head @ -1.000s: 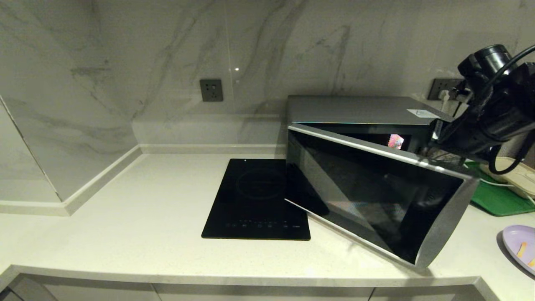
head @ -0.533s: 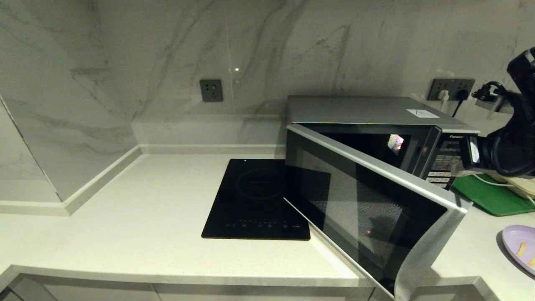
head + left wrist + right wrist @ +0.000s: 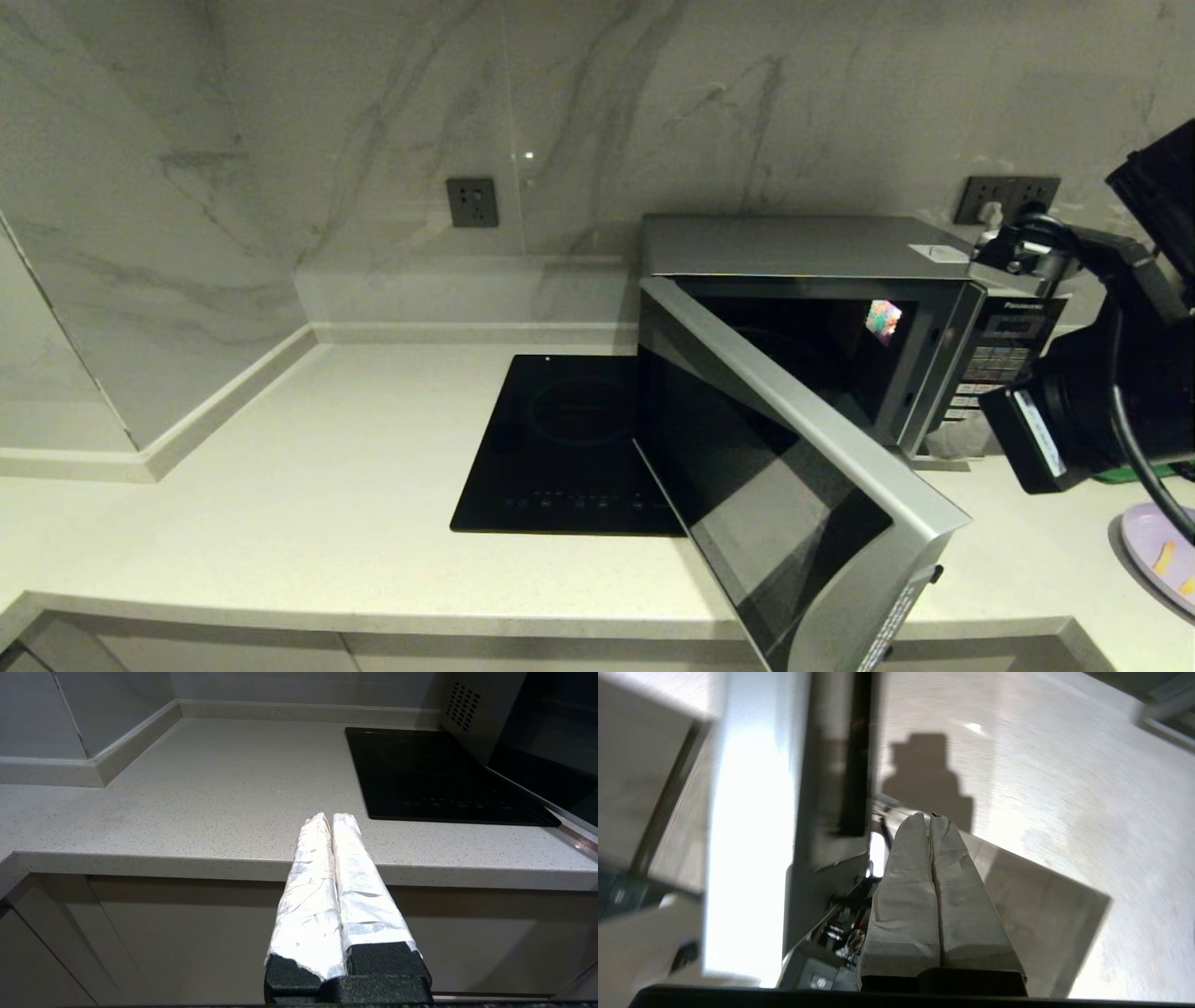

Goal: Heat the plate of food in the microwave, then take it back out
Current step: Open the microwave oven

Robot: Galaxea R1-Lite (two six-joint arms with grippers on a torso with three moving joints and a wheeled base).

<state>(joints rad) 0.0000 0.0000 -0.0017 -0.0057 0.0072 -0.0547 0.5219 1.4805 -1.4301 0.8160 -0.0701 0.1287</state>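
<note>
1. The plate of food (image 3: 1162, 553) sits on the table (image 3: 280, 504) at the far right edge of the head view, in front of and to the right of the microwave, partly cut off by the frame; a couple of orange-yellow sticks show on its pale lilac surface. It has not moved since the earlier frames.
2. The microwave (image 3: 803, 245) stands at the back right of the table, and its door (image 3: 794, 485) is now swung far out toward the robot, hinged on the left. A second ago it was only partly open, angled across the front; half a second ago it was wider; now the dark cavity and the keypad panel (image 3: 1004, 359) are partly exposed.
3. The right gripper (image 3: 930, 820) hangs beside the microwave's right front corner, near the keypad, above the plate's side of the table. Its jaws are pressed together with nothing between them. The arm has dropped lower and come nearer the camera than half a second ago.
4. The black cooktop (image 3: 569, 448) lies flat just left of the microwave, the open door overlapping its right edge in the head view.
5. The left gripper (image 3: 331, 817) is parked low off the table's front edge, jaws closed and empty.
</note>
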